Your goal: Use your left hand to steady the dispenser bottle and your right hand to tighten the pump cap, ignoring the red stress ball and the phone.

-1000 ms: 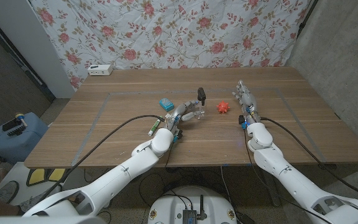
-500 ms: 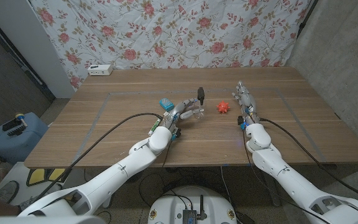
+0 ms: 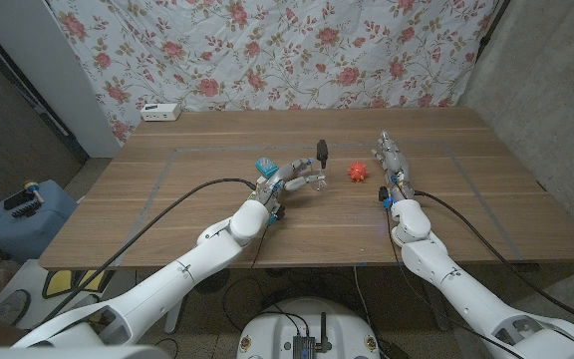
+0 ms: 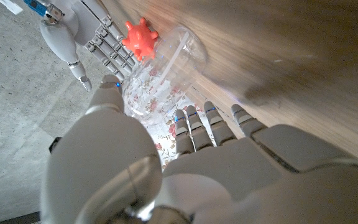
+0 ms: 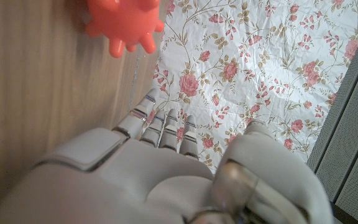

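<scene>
The clear dispenser bottle (image 3: 313,181) stands mid-table with its black pump cap (image 3: 321,152) on top. My left hand (image 3: 281,183) is just left of it, fingers spread and reaching toward it. In the left wrist view the bottle (image 4: 161,70) sits just beyond my fingertips (image 4: 194,121), with the thumb (image 4: 109,96) beside it, and nothing is gripped. My right hand (image 3: 395,160) stands at the right with straight fingers, holding nothing. It is apart from the bottle, with the red stress ball (image 3: 357,172) between them.
A small blue object (image 3: 264,165) lies just behind my left hand. A white device (image 3: 160,112) sits at the table's far left edge. The red spiky ball (image 5: 124,23) is just left of my right hand. A floral cloth hangs behind the table.
My left hand has opened wider but barely shifted, coming no closer to the bottle. The right hand has hardly moved.
</scene>
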Controlling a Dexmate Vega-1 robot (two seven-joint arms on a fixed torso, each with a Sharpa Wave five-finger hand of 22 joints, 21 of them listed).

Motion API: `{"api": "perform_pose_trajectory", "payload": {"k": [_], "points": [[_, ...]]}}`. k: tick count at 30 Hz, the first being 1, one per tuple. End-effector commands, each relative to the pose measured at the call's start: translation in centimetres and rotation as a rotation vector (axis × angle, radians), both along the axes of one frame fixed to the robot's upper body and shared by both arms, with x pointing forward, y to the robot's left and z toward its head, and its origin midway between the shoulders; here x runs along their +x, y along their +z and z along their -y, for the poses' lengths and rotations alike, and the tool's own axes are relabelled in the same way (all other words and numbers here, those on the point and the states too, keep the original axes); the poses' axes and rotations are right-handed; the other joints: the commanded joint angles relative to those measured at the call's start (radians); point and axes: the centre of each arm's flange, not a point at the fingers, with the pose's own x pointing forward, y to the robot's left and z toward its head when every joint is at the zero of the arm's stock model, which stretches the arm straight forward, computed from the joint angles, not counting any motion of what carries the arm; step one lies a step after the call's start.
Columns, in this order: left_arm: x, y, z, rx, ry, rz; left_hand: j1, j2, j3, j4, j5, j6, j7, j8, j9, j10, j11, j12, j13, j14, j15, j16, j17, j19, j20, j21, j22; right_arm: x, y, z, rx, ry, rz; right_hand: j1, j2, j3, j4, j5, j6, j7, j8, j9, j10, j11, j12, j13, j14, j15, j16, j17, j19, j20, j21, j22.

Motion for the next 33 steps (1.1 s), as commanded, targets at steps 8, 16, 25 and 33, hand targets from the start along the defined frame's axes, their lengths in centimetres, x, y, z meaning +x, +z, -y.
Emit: {"api": "perform_pose_trajectory", "payload": {"k": [8, 16, 25, 33], "points": [[-1.2, 0.8, -2.6, 0.008, -0.001, 0.016, -0.018, 0.006, -0.012, 0.004, 0.015, 0.012, 0.002, 0.010, 0.000, 0.018, 0.002, 0.015, 0.001, -0.001, -0.022, 0.010, 0.006, -0.007, 0.000, 0.006, 0.003, -0.9, -0.1, -0.8, 0.009, -0.022, 0.018, -0.004, -0.001, -0.005, -0.005, 0.000, 0.002, -0.010, 0.003, -0.001, -0.007, 0.005, -0.003, 0.002, 0.003, 0.004, -0.003, 0.001, -0.004, -0.038, -0.001, 0.002], [-1.9, 0.8, -3.9, -0.010, -0.009, 0.039, -0.021, 0.014, -0.015, 0.008, 0.019, 0.032, 0.000, 0.017, 0.000, 0.029, 0.000, 0.019, 0.001, 0.005, -0.023, 0.012, 0.006, -0.005, -0.004, 0.008, 0.003, -1.3, -0.2, -1.1, 0.006, -0.019, 0.018, -0.006, 0.000, -0.005, -0.006, 0.000, -0.004, -0.010, 0.001, -0.001, -0.014, 0.008, -0.005, 0.002, -0.003, 0.006, -0.005, 0.002, -0.008, -0.036, -0.002, 0.002], [-2.2, 0.7, -5.1, -0.031, -0.012, 0.054, -0.021, 0.059, -0.006, 0.018, 0.025, 0.054, -0.002, 0.021, 0.001, 0.052, -0.003, 0.027, 0.001, 0.025, -0.030, 0.019, 0.007, 0.005, -0.011, 0.013, 0.003, -1.7, 0.1, -0.9, -0.012, -0.019, 0.015, -0.010, 0.001, -0.006, -0.005, -0.001, -0.008, -0.009, 0.000, 0.000, -0.018, 0.008, -0.006, 0.002, -0.007, 0.006, -0.006, 0.002, -0.014, -0.036, -0.003, 0.003], [-1.9, 1.0, -6.1, -0.063, -0.037, 0.068, -0.027, 0.117, 0.007, 0.036, 0.026, 0.069, -0.001, 0.022, 0.002, 0.068, 0.000, 0.029, 0.002, 0.033, -0.030, 0.020, 0.008, 0.012, -0.013, 0.015, 0.004, -1.7, 0.1, -1.0, -0.016, -0.014, 0.005, -0.014, 0.004, -0.007, -0.003, -0.001, -0.007, -0.005, 0.001, 0.000, -0.017, 0.009, -0.004, 0.002, -0.007, 0.005, -0.005, 0.003, -0.016, -0.037, -0.003, 0.003]]}}
